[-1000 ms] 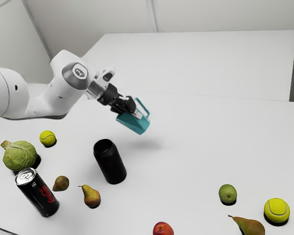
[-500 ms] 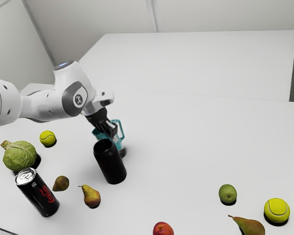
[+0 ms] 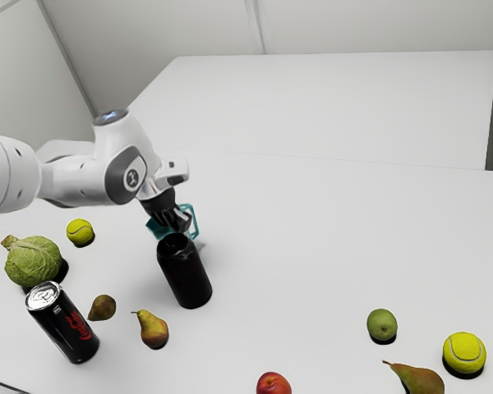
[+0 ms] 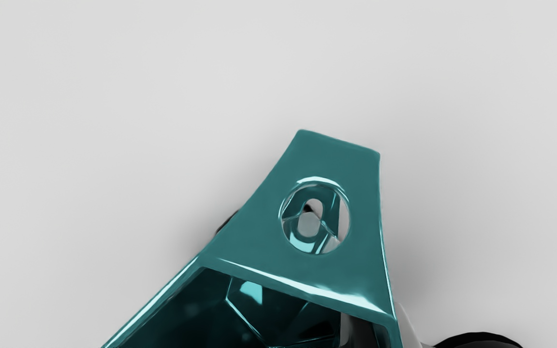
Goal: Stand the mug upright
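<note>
On the near side of the black canister (image 3: 185,275), well apart from it and toward the exterior view's right, a reddish peach (image 3: 274,383) sits closest to me, along with a brownish pear (image 3: 417,379). Beyond that pear, on the same side of the canister, I see a yellow tennis ball (image 3: 464,353) and a round green fruit (image 3: 382,325). To the exterior view's left of the canister, also on my side of it, stands a black soda can (image 3: 63,322) with a silver top and red lettering. Between the can and the canister lie a yellow-red pear (image 3: 154,329) and a small brown pear (image 3: 102,308). Farther out on that side rests a green cabbage (image 3: 33,263), and past it a second tennis ball (image 3: 80,232).

Just behind the canister, partly hidden by it, is the teal mug (image 3: 158,231), its handle (image 3: 195,222) toward the exterior view's right. The black gripper (image 3: 179,223) is closed on the mug's wall, one finger inside the opening and one outside. The wrist view shows the opening beside the fingers and a flat teal face (image 4: 259,227) with a round hole. The canister covers the mug's lower part, so I can't tell whether its base meets the table (image 3: 312,230).
</note>
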You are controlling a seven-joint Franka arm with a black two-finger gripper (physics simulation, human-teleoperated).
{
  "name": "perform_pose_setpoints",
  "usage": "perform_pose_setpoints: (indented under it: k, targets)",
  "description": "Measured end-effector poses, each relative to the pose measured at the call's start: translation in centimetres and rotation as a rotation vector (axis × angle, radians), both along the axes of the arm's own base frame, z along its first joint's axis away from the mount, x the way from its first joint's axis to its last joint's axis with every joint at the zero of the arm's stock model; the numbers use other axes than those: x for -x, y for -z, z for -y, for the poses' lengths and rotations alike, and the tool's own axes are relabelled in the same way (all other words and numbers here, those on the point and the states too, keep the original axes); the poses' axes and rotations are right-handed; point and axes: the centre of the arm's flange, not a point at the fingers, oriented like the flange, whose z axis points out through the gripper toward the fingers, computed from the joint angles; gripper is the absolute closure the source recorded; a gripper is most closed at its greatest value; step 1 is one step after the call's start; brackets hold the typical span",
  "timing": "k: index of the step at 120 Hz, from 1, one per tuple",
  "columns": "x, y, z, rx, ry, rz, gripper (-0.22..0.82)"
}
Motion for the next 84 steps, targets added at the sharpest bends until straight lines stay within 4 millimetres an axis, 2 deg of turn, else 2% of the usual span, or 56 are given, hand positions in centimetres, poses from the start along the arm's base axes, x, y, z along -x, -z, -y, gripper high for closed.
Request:
perform_pose_setpoints:
  k: [39, 65, 84]
  targets:
    - [0.09, 0.77, 0.19, -0.003, -0.024, 0.005, 0.76]
    - [0.08, 0.52, 0.06, 0.008, -0.033, 0.012, 0.61]
    - [0.05, 0.16, -0.14, 0.014, -0.039, 0.019, 0.45]
